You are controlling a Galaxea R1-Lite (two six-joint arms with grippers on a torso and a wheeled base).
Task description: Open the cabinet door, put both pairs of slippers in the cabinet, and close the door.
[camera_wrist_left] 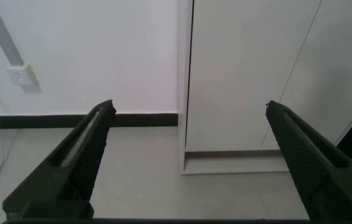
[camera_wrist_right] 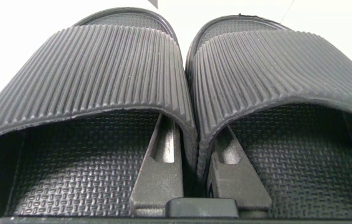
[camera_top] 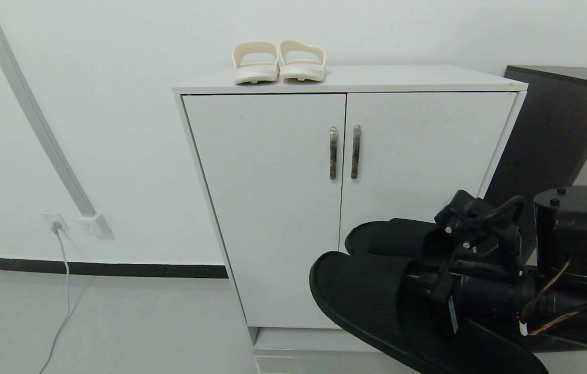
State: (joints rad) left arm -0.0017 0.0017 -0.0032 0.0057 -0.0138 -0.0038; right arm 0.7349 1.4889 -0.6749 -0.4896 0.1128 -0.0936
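The cabinet [camera_top: 272, 208] has not been opened yet: its left door [camera_top: 267, 171] and right door [camera_top: 418, 150] both sit flush, and the two handles [camera_top: 344, 152] stand side by side at the middle seam. Opening a door therefore looks like the step in hand, with both pairs outside. The cream slippers [camera_top: 278, 62] lie together on the cabinet top, toward its left and far edge. The black slippers [camera_top: 371, 296] hang in the air near the robot, low and in front of the right door. The right gripper [camera_wrist_right: 193, 163] carries them, with one finger inside each slipper and the two inner side walls pinched between them (a hold that looks secure, though that is only a guess). The left gripper [camera_wrist_left: 189, 109] holds nothing. Its fingers [camera_wrist_left: 82, 155] are spread wide, and it faces the cabinet's lower left corner, with the floor [camera_wrist_left: 138, 168] and wall [camera_wrist_left: 101, 56] beside it. Since the right gripper is occupied, the free left one seems the natural choice for the door. It would have to rise to handle height, move right to the seam, and bring its fingers either side of one handle without catching the other, which is just beside it. It would then close and pull in an arc about that door's outer edge. The door should swing well aside, so the black pair has a clear way in.
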